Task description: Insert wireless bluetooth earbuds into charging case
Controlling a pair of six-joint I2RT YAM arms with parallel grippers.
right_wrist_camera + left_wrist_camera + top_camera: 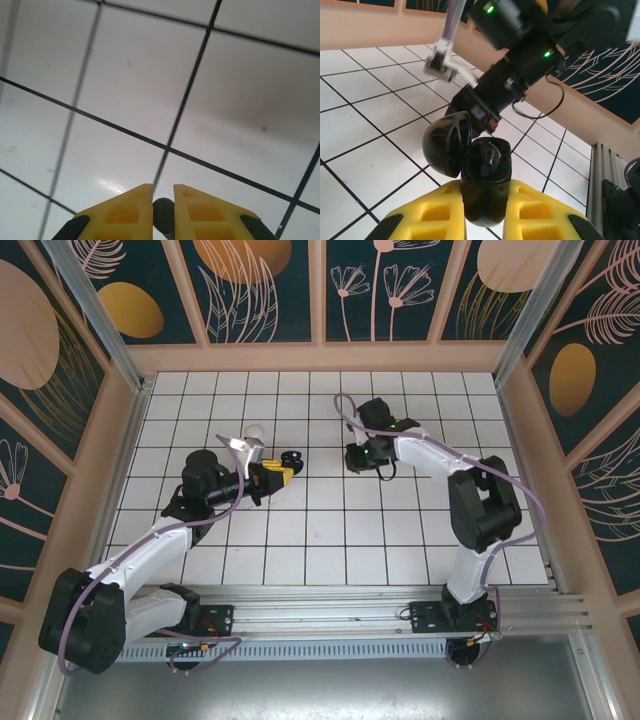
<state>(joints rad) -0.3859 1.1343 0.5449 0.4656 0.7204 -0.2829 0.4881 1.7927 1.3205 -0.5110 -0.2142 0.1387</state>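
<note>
My left gripper (274, 475) is shut on the black charging case (291, 459) and holds it above the white tiles. In the left wrist view the yellow fingers (427, 215) squeeze the case (485, 167) from both sides. Its lid (447, 145) hangs open to the left, and a glossy black shape that looks like one earbud (491, 156) sits inside. My right gripper (363, 461) points down at the tiles to the right of the case. Seen from the right wrist, that gripper (163, 188) is slightly open above the floor, with a small dark shape between its fingertips.
The right arm's black wrist (520, 65) looms just beyond the open case. A small white object (256, 431) lies on the tiles behind the left gripper. Wooden-framed walls (320, 355) close in the tiled floor on three sides.
</note>
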